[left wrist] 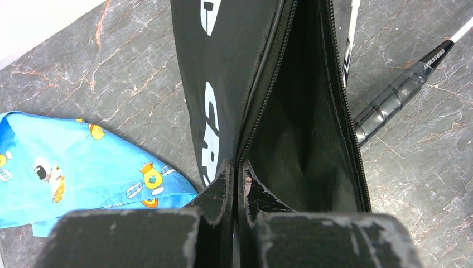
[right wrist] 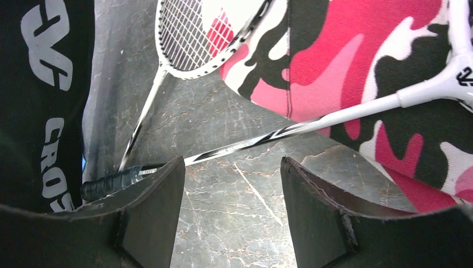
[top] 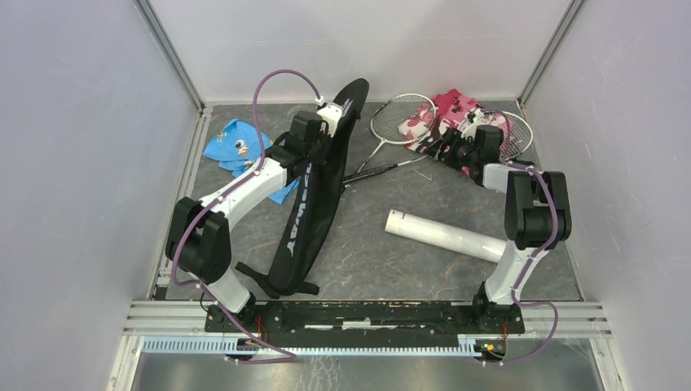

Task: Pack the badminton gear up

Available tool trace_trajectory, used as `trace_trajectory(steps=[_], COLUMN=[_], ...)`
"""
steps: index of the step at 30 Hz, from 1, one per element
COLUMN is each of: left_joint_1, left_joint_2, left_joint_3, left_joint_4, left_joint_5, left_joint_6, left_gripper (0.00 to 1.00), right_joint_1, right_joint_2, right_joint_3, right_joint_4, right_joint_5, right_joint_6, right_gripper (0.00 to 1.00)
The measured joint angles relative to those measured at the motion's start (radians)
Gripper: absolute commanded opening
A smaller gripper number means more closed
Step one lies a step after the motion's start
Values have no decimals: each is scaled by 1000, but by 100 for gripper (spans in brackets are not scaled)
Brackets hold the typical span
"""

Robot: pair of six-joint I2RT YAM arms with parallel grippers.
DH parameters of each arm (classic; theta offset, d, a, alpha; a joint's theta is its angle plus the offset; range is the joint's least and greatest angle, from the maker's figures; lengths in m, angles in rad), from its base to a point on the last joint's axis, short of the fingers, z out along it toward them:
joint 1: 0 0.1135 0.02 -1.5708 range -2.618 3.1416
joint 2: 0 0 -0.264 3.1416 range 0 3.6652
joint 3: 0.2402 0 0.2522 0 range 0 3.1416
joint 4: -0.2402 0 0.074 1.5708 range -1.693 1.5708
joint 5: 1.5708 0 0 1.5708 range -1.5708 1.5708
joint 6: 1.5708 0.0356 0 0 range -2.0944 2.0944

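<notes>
Nearest: long white tube lies flat on the tabletop, lower right of centre in the top view, open end facing left; can't see inside from here. Left of it the black CROSSWAY racket bag runs diagonally up the frame. Left hand is clamped tight on the bag's zipper edge, so the mouth gapes toward the rackets. Reads as holding it open for loading. What shows of the interior in the left wrist view is bare black lining, nothing packed yet. Right hand is spread wide, holding nothing, low over bare tabletop just short of the shaft of the right racket, probably lining up a pick. That racket's head rests on the pink camo cloth, upper right; its handle lies beside the bag. Second racket sits upper centre with the edge of the pink camo cloth showing through its strings. Blue printed cloth far left, beside the bag.
</notes>
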Motion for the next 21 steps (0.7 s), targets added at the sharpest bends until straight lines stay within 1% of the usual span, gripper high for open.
trace_trajectory(steps=[13,21], left_joint_1=[0,0], left_joint_2=[0,0], left_joint_3=[0,0], left_joint_4=[0,1], left_joint_5=[24,25], left_joint_6=[0,0], left_gripper=[2,2], right_joint_1=[-13,-26], right_joint_2=[123,174], right_joint_3=[14,26], right_joint_4=[47,132], right_joint_5=[-13,-62], right_joint_6=[76,156], right_gripper=[63,58])
